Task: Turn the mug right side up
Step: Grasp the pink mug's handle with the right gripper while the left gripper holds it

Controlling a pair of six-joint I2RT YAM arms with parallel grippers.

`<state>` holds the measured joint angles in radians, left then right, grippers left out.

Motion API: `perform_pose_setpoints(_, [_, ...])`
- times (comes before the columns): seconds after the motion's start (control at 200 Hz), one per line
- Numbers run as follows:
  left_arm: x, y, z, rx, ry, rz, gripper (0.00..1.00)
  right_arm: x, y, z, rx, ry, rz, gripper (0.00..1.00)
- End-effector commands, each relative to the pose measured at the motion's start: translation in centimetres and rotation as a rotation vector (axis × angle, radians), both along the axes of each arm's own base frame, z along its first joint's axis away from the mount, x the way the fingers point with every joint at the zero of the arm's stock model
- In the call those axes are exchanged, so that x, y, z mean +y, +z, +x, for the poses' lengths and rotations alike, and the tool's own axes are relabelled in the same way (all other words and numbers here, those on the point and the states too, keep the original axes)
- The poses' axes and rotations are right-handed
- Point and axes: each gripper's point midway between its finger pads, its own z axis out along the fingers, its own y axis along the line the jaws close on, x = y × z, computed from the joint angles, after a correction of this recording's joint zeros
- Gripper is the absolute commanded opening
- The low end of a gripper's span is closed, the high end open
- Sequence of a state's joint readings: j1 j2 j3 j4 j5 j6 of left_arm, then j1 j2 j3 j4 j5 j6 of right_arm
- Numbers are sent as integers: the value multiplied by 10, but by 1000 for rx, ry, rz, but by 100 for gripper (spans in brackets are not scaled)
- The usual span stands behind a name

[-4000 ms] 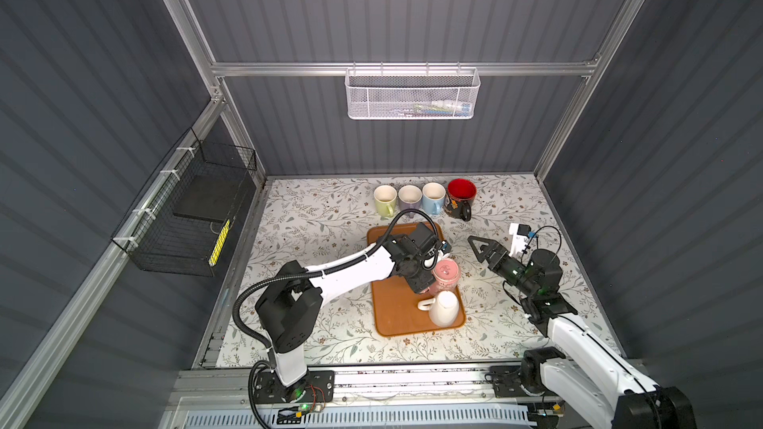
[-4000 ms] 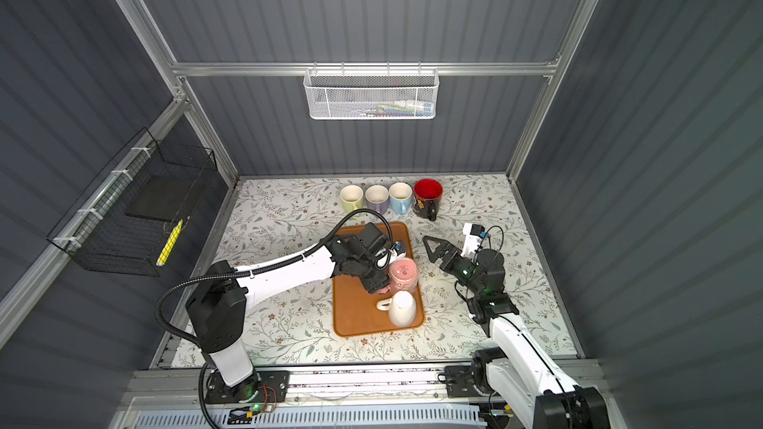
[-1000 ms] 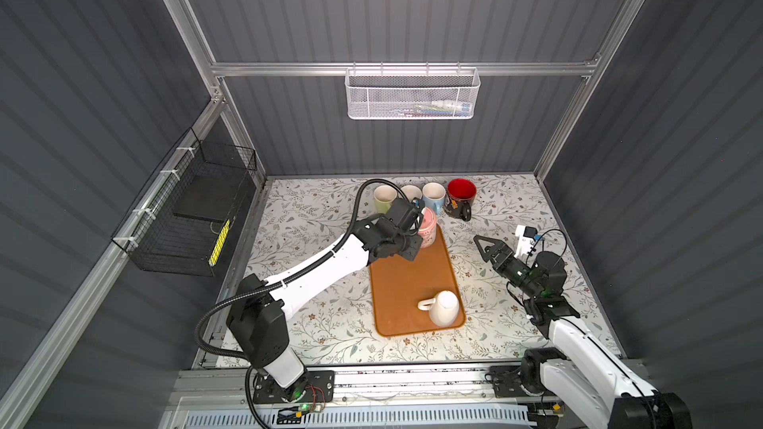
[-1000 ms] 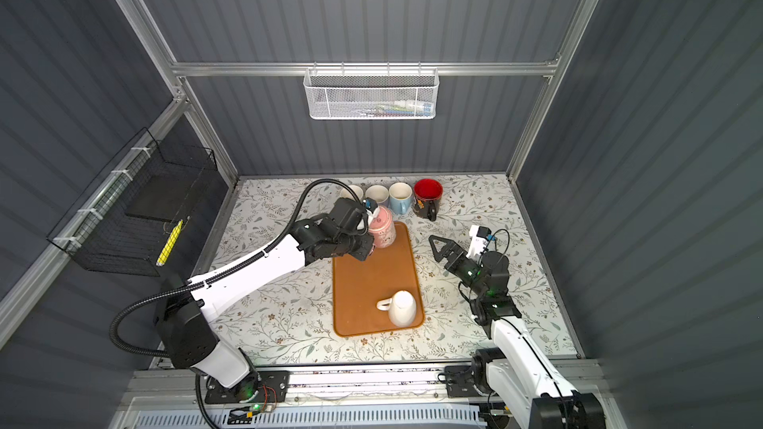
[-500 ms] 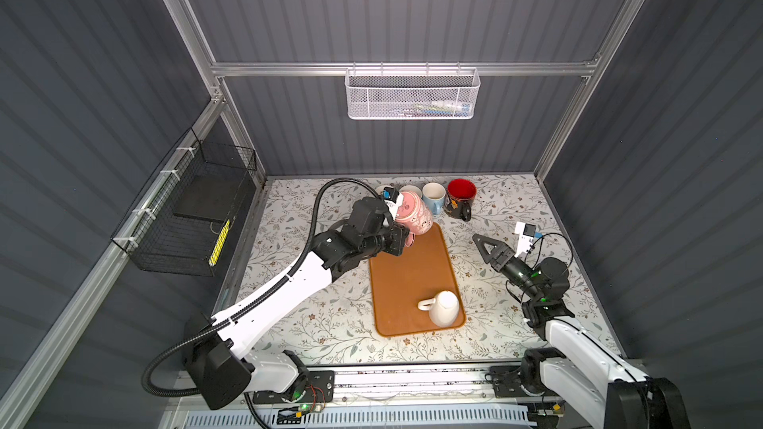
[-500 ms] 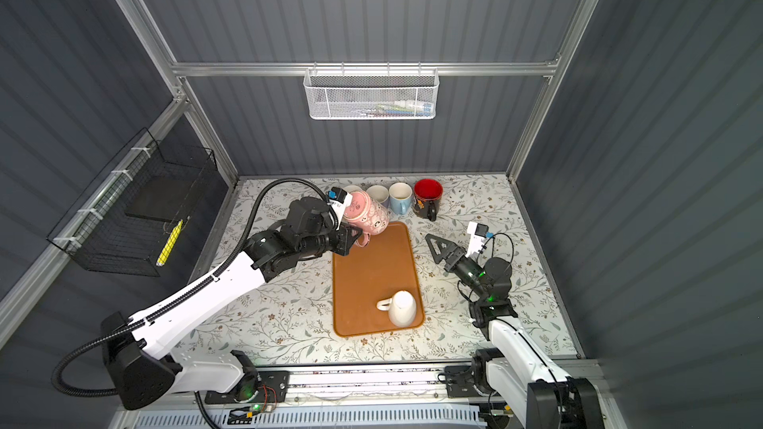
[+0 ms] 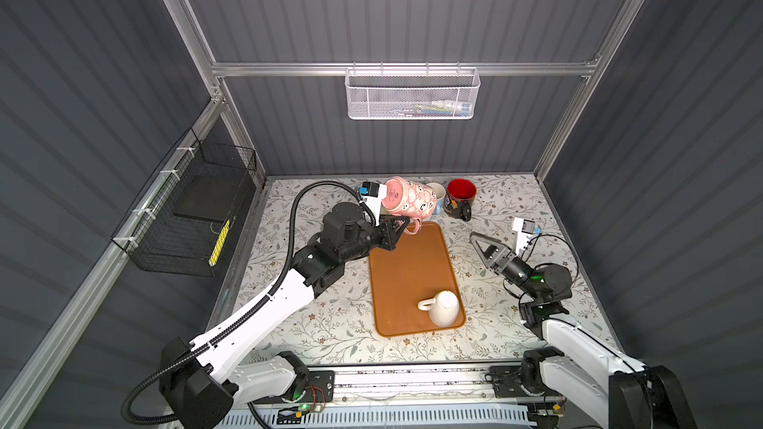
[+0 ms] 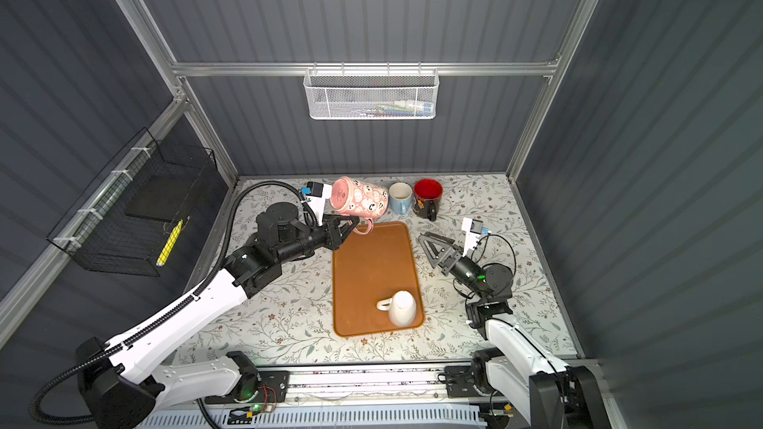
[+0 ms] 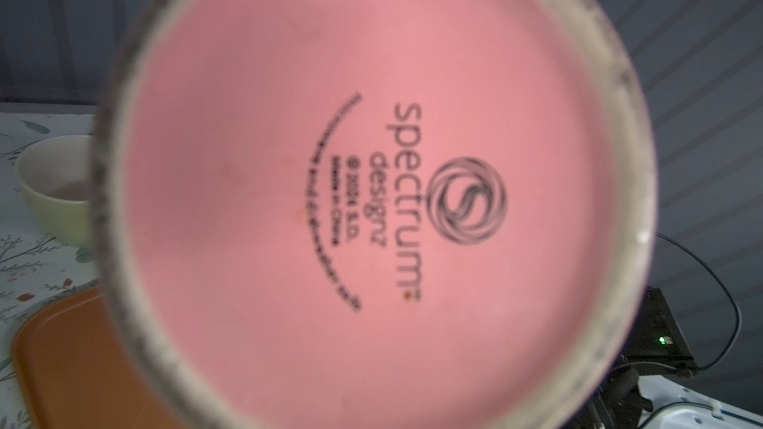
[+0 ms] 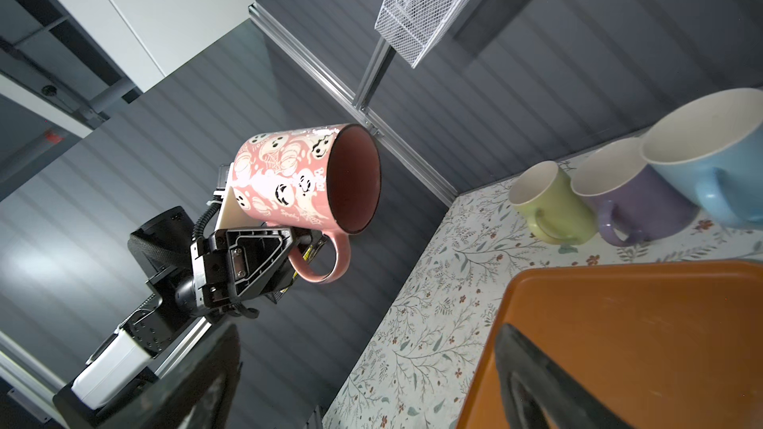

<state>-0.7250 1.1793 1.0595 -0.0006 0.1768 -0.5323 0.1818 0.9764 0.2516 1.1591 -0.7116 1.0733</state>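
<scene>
A pink mug (image 7: 406, 202) (image 8: 359, 202) with white ghost faces hangs in the air over the far end of the orange tray (image 7: 408, 266) (image 8: 371, 266). It lies sideways, mouth to the right and handle down. My left gripper (image 7: 402, 226) (image 8: 355, 224) is shut on the handle, as the right wrist view shows (image 10: 305, 247). The pink mug's base (image 9: 371, 200) fills the left wrist view and hides the jaws. My right gripper (image 7: 479, 241) (image 8: 427, 243) (image 10: 371, 385) hovers open right of the tray, nothing between its fingers.
A white mug (image 7: 444, 307) (image 8: 402, 307) rests on the tray's near end. Green (image 10: 549, 204), purple (image 10: 627, 196), blue (image 7: 437, 196) and red (image 7: 461, 193) mugs stand upright along the back. A white mesh basket (image 7: 413, 94) hangs on the back wall, a black one (image 7: 190, 216) on the left wall.
The left arm has lifted the pink mug higher off the tray's far end and tipped it sideways, its base swinging left. The right gripper has stayed open near its place.
</scene>
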Motion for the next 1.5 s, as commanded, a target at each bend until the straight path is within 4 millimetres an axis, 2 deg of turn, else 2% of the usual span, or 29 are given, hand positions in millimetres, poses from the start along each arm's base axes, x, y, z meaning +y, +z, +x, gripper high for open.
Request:
perform_pose_setpoints(0.0, [3, 83, -16, -191, -61, -252, 0, 15, 33, -10, -116, 54, 7, 95])
perform_pose_setpoints(0.235, [5, 102, -30, -232, -122, -365, 0, 43, 56, -12, -156, 124, 19, 95])
perform_pose_setpoints(0.45, [6, 109, -41, -256, -173, -427, 0, 60, 73, -12, -185, 172, 51, 93])
perform_pose_setpoints(0.47, [6, 109, -41, -256, -175, -430, 0, 63, 66, -7, -161, 179, 45, 92])
perform_pose_setpoints(0.53, [5, 110, -43, -258, -185, -441, 0, 67, 69, -6, -165, 191, 52, 90])
perform_pose_setpoints(0.74, [3, 106, -43, -257, -203, -479, 0, 82, 76, -5, -171, 241, 63, 77])
perform_pose_setpoints(0.881, [0, 102, -41, -252, -215, -497, 0, 90, 79, -5, -174, 265, 74, 74])
perform_pose_setpoints(1.491, [-8, 82, -37, -232, -253, -543, 0, 106, 97, 6, -181, 338, 157, 50])
